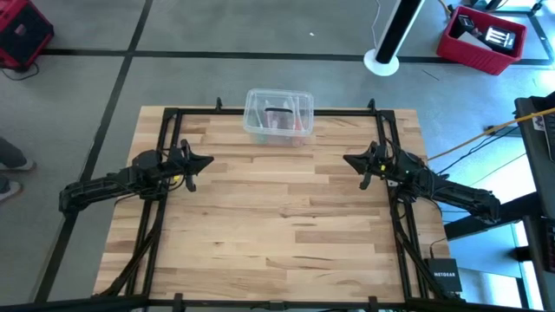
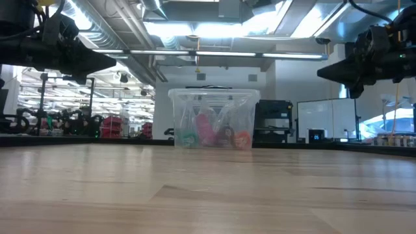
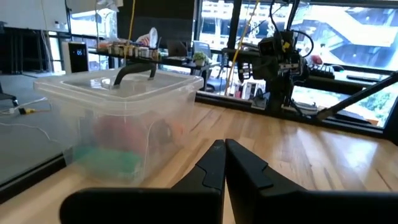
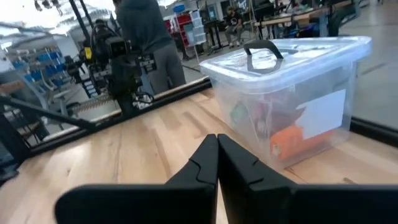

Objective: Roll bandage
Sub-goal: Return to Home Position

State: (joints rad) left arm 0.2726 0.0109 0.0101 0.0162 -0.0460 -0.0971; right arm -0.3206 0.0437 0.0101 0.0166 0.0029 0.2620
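Note:
A clear plastic box (image 1: 278, 116) with a lid and a dark handle stands at the middle of the table's far edge. Through its wall in the low view I see a pinkish roll, the bandage (image 2: 206, 130), among teal and orange things. What it rests on inside I cannot tell. My left gripper (image 1: 209, 161) is shut and empty, raised above the table left of the box; it also shows in its wrist view (image 3: 224, 147). My right gripper (image 1: 347, 160) is shut and empty, raised right of the box; it also shows in its wrist view (image 4: 217, 139).
Black frame rails (image 1: 165, 208) run along the table's left, right and far sides. A small black device (image 1: 445, 276) lies at the near right corner. A person (image 4: 144, 37) stands beyond the table in the right wrist view. Bare wood (image 1: 277, 217) lies between the arms.

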